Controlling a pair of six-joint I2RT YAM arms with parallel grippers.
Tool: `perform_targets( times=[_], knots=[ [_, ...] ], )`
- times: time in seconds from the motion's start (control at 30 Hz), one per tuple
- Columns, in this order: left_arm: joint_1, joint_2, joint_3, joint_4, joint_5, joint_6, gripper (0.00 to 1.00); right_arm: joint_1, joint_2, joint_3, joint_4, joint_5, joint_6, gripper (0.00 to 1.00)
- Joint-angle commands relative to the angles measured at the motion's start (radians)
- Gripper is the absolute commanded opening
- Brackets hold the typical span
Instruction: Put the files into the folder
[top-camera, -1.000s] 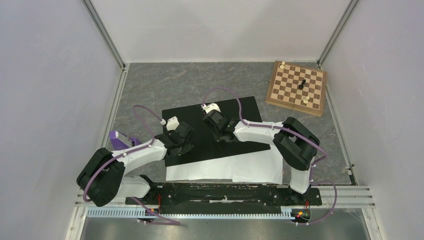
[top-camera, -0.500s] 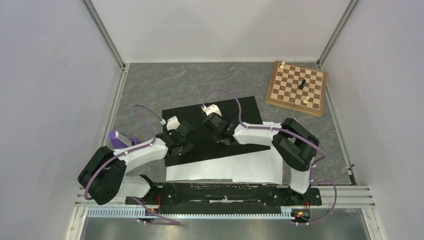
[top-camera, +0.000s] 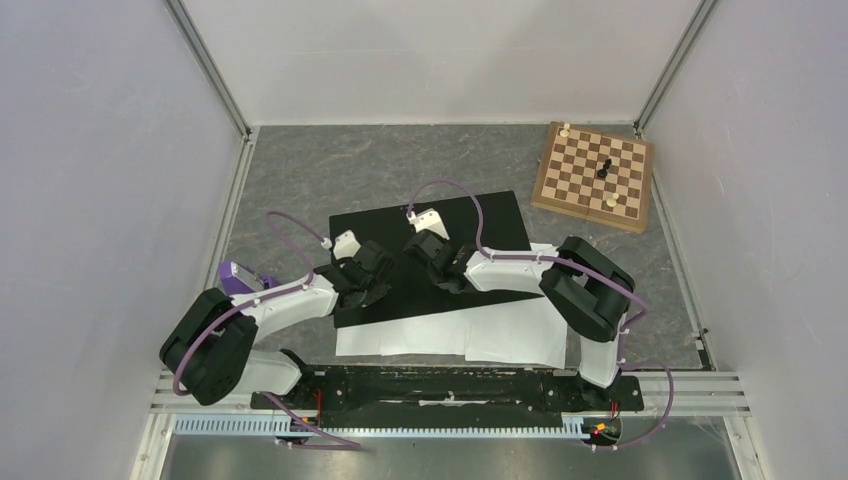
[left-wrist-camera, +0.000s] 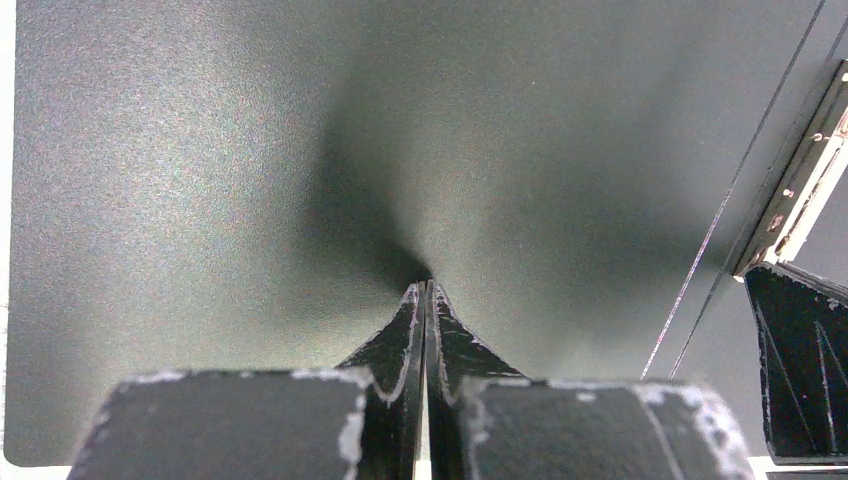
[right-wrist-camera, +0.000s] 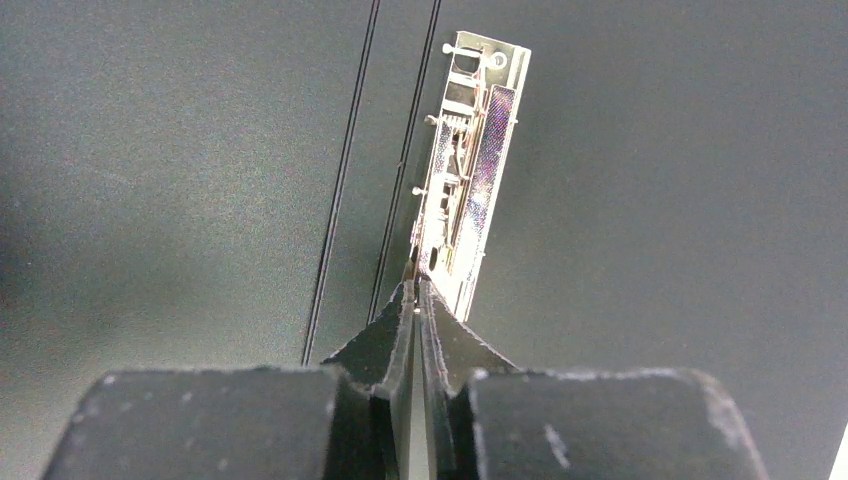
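The folder (top-camera: 480, 215) lies open on the table with its black inner faces up (left-wrist-camera: 200, 150) (right-wrist-camera: 650, 200). Its near edge covers part of the files (top-camera: 450, 340), white sheets spread towards the arm bases. My left gripper (top-camera: 368, 285) (left-wrist-camera: 427, 285) is shut, tips pressed on the left black face, nothing held. My right gripper (top-camera: 442, 270) (right-wrist-camera: 418, 285) is shut too, its tips at the near end of the metal clip (right-wrist-camera: 470, 170) (left-wrist-camera: 800, 190) beside the spine creases. One right fingertip (left-wrist-camera: 800, 370) shows in the left wrist view.
A wooden chessboard (top-camera: 594, 175) with several pieces sits at the far right corner. A purple object (top-camera: 240, 278) lies by the left arm. White walls enclose the grey table (top-camera: 300, 170) on three sides.
Both grippers and the folder under them have shifted slightly to the right, with about as much white paper showing as before. The right jaws have closed a touch further.
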Motion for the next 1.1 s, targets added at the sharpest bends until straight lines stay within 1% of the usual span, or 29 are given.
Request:
perform_targets(
  times=[0.0,0.33,0.43,0.5,0.73,0.83,0.9,1.07],
  knots=[
    [0.013,0.039,-0.034,-0.110,-0.025,-0.013,0.02,-0.028,0.006,-0.045,-0.184,0.068,-0.006,0.06],
    [0.013,0.036,-0.032,-0.110,-0.029,-0.011,0.02,-0.030,-0.019,0.044,-0.225,0.068,-0.024,0.08],
    [0.013,0.035,-0.019,-0.110,-0.023,0.020,0.02,-0.030,-0.025,0.066,-0.224,0.057,-0.027,0.11],
    [0.013,0.029,-0.005,-0.103,-0.007,0.051,0.02,-0.030,-0.026,0.088,-0.227,0.053,-0.034,0.13],
    [0.013,0.012,0.070,-0.095,0.028,0.160,0.02,-0.029,-0.038,0.154,-0.222,0.039,-0.068,0.29],
    [0.013,0.022,0.111,-0.104,0.049,0.203,0.02,-0.031,-0.069,0.150,-0.212,0.024,-0.074,0.36],
    [0.013,0.026,0.138,-0.107,0.066,0.229,0.02,-0.033,-0.101,0.120,-0.192,0.012,-0.077,0.39],
    [0.013,0.028,0.198,-0.112,0.113,0.303,0.02,-0.032,-0.216,-0.019,-0.103,-0.026,-0.082,0.39]
  ],
)
